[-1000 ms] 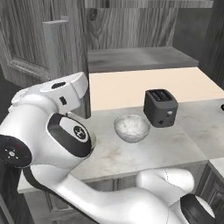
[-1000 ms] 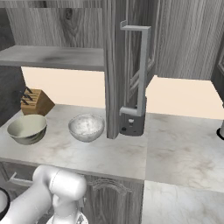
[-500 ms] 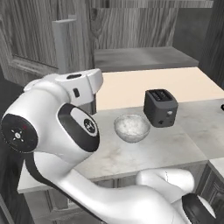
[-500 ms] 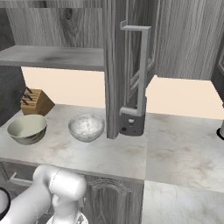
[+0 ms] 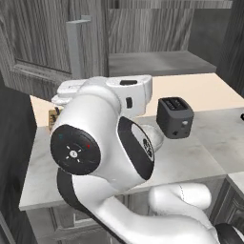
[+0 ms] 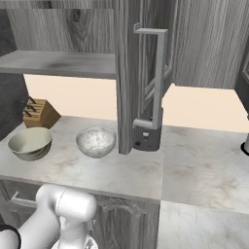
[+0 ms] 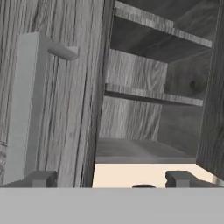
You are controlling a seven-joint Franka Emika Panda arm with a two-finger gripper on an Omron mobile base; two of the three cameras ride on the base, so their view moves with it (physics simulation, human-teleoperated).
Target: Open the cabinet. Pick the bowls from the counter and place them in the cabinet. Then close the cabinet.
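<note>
Right base view gives you both bowls: the beige-olive bowl (image 6: 30,143) and the marbled bowl (image 6: 96,141) on the surface (image 6: 121,170), under the open cabinet (image 6: 58,63). Your end effector (image 7: 109,179) stands wide, empty. Expect rigid, smooth, breakable bowls; pinch one rim.

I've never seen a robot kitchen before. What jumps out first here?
The big white arm dominates the left base view, in front of the counter. Above, the cabinet stands open, its door swung out with a long bar handle. Two bowls, one beige, one speckled white, wait on the counter by a knife block.
</note>
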